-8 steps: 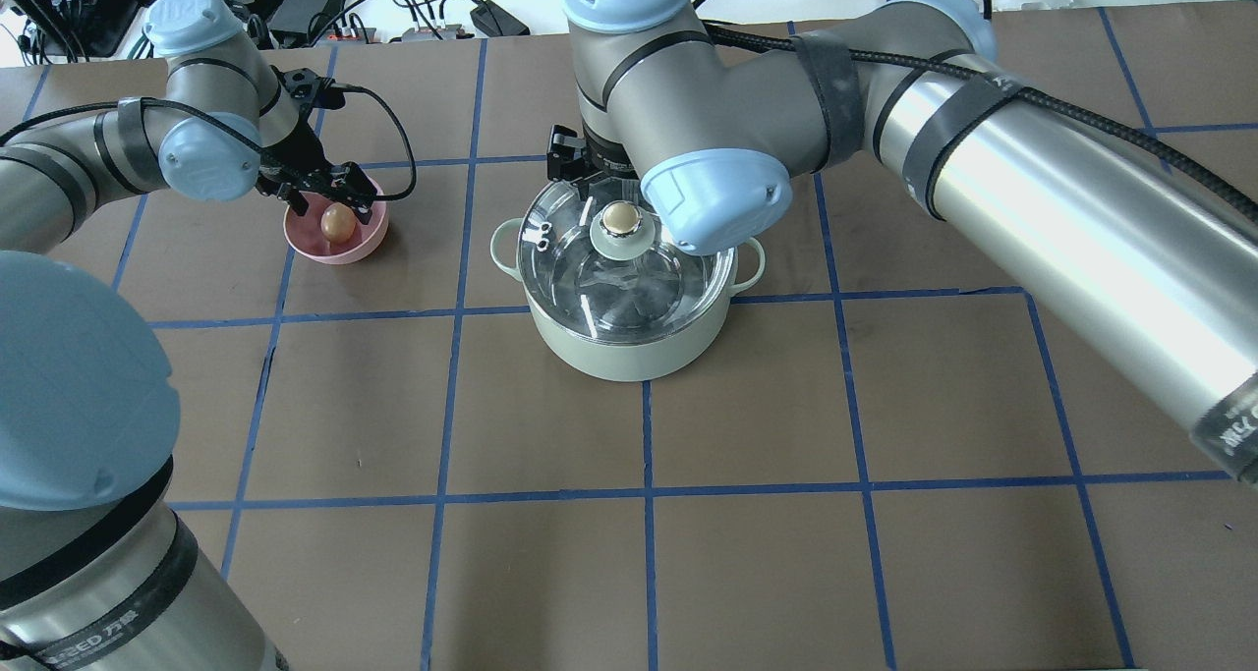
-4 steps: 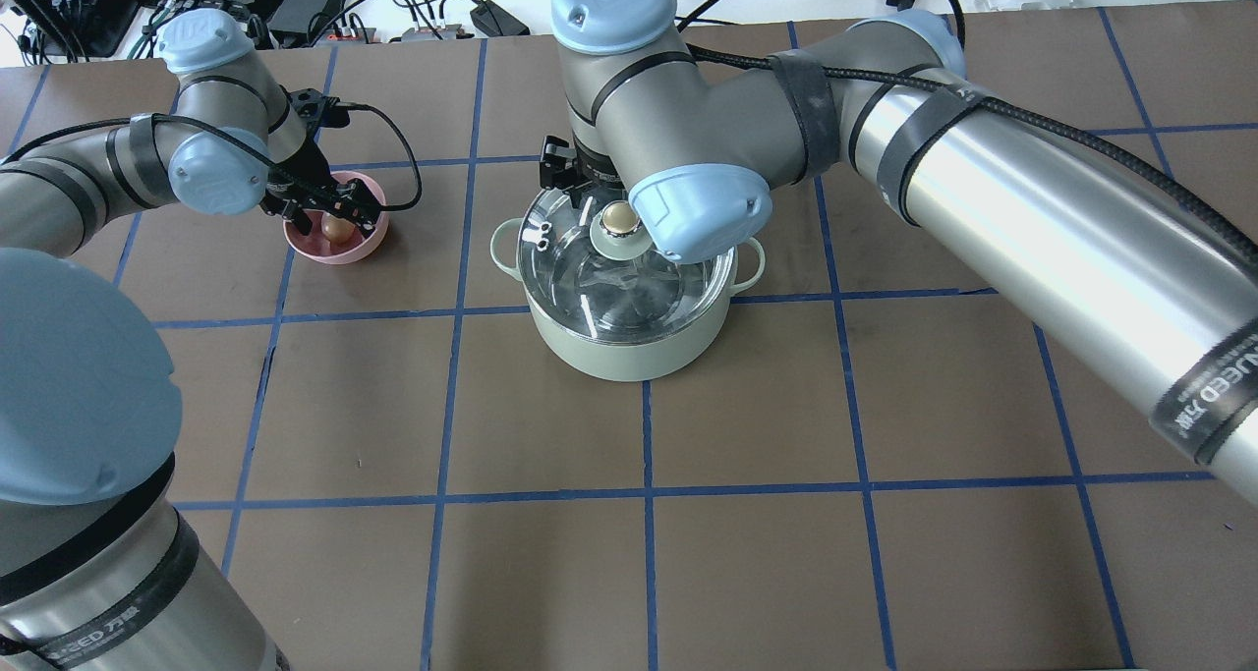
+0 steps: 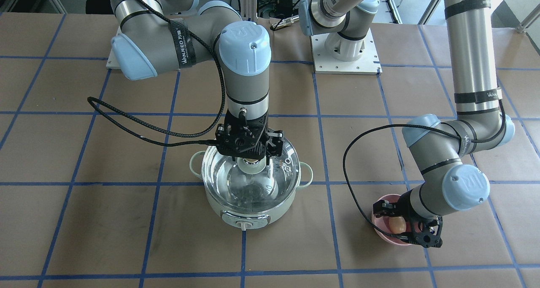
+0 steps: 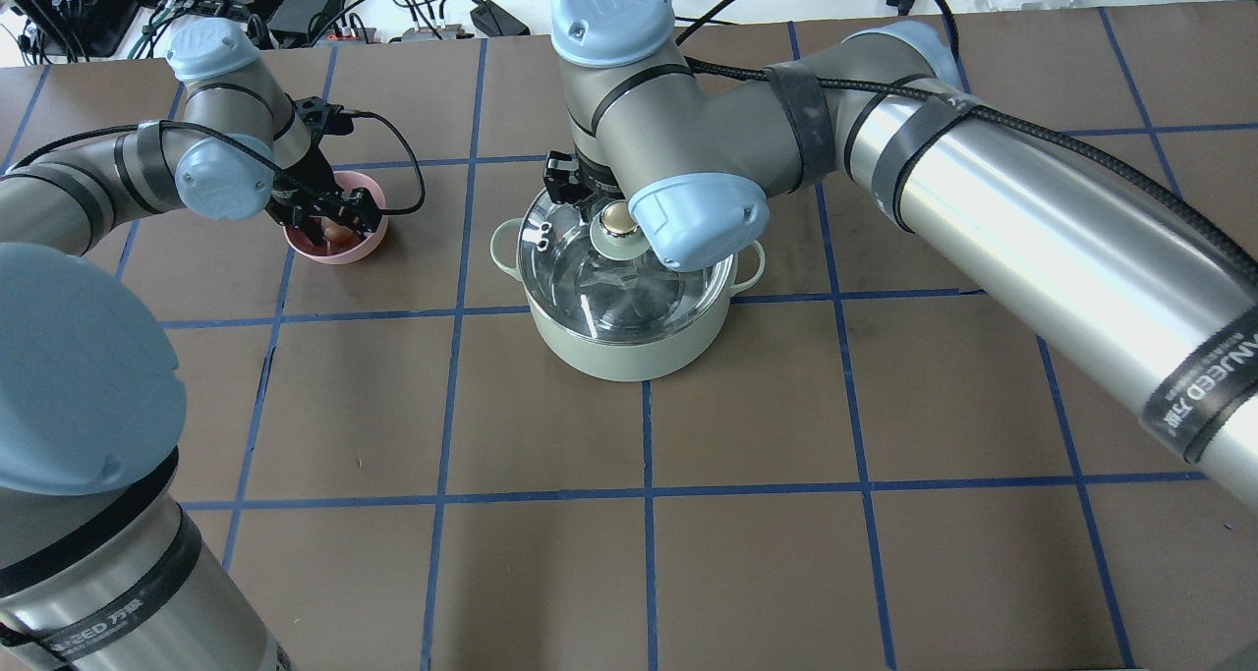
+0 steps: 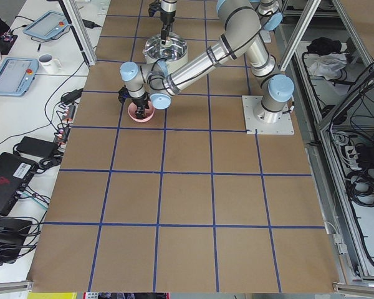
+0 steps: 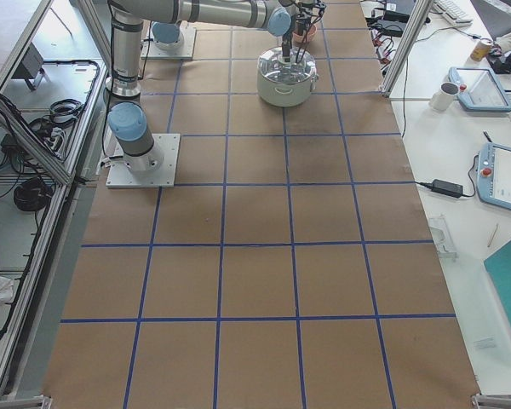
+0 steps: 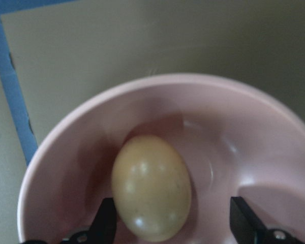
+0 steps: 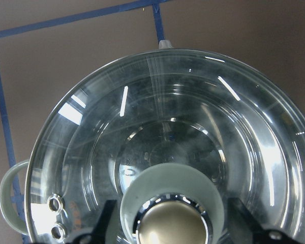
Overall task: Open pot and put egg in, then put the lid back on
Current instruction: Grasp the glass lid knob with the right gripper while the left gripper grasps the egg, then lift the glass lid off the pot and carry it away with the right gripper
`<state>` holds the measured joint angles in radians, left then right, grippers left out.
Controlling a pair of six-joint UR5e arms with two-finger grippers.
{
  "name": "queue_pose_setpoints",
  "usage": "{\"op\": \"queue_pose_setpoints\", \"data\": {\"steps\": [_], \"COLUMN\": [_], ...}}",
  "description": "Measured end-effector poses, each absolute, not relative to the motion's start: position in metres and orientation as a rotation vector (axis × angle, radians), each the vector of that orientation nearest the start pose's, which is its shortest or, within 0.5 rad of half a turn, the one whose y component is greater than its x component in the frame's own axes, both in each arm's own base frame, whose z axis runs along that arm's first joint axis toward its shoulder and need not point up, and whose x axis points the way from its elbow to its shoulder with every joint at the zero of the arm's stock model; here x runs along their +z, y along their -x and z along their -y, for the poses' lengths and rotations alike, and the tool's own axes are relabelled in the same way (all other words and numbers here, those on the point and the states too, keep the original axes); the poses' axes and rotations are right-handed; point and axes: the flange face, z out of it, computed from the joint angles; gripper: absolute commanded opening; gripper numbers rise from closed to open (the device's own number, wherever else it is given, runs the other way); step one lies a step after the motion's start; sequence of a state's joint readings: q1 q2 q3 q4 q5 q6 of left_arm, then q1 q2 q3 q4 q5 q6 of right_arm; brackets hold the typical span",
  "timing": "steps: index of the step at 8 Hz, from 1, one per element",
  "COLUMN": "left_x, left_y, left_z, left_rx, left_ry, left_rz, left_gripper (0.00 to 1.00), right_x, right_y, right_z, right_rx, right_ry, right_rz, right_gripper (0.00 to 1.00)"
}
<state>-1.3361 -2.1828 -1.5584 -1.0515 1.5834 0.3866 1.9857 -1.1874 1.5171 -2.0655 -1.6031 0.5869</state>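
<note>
Lid (image 4: 580, 276) on pot (image 4: 629, 349), mid-desk (image 4: 786, 563). Egg (image 7: 151, 188) in bowl (image 4: 336, 255), well apart to the pot's left in overhead view. Left pincer (image 7: 174, 224) straddles egg inside bowl. Right pincer (image 8: 174, 223) straddles knob (image 8: 173, 229) atop lid.

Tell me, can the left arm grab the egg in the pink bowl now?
Probably yes. The left gripper is open and down inside the pink bowl, with a finger on each side of the egg. Nothing covers the egg.
</note>
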Motion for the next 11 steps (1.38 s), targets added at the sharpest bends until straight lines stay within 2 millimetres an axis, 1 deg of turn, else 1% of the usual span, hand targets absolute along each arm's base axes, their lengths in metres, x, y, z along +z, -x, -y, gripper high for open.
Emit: {"op": "queue_pose_setpoints", "data": {"steps": [1, 2, 4, 5, 6, 7, 8, 9, 10, 11], "left_x": [0.181, 0.181, 0.183, 0.185, 0.188, 0.191, 0.197, 0.202, 0.205, 0.207], "left_y": [-0.025, -0.025, -0.025, -0.025, -0.025, -0.025, -0.025, -0.025, -0.025, -0.026], "left_z": [0.672, 0.673, 0.673, 0.673, 0.673, 0.674, 0.675, 0.677, 0.678, 0.681], "left_rx": [0.123, 0.12, 0.115, 0.109, 0.102, 0.093, 0.074, 0.054, 0.036, 0.003], "left_ry": [-0.241, -0.241, -0.24, -0.241, -0.242, -0.243, -0.247, -0.25, -0.254, -0.265], "left_rz": [-3.142, -3.142, -3.143, -3.143, -3.143, -3.142, -3.14, -3.138, -3.136, -3.131], "left_gripper": [0.29, 0.28, 0.28, 0.3, 0.72, 0.78, 0.84, 0.84, 0.84, 0.83], "right_x": [0.346, 0.345, 0.348, 0.35, 0.355, 0.359, 0.37, 0.389, 0.416, 0.443], "right_y": [-0.379, -0.379, -0.379, -0.379, -0.379, -0.378, -0.375, -0.366, -0.342, -0.306], "right_z": [0.537, 0.537, 0.538, 0.539, 0.539, 0.539, 0.537, 0.534, 0.534, 0.537], "right_rx": [-0.243, -0.242, -0.249, -0.255, -0.264, -0.266, -0.271, -0.288, -0.316, -0.337], "right_ry": [-0.266, -0.262, -0.253, -0.239, -0.216, -0.203, -0.189, -0.151, -0.114, -0.115], "right_rz": [-3.071, -3.072, -3.071, -3.071, -3.072, -3.076, -3.076, -3.08, -3.083, -3.083], "right_gripper": [0.52, 0.35, 0.18, 0.09, 0.04, 0.01, 0.0, 0.0, 0.0, 0.0]}}
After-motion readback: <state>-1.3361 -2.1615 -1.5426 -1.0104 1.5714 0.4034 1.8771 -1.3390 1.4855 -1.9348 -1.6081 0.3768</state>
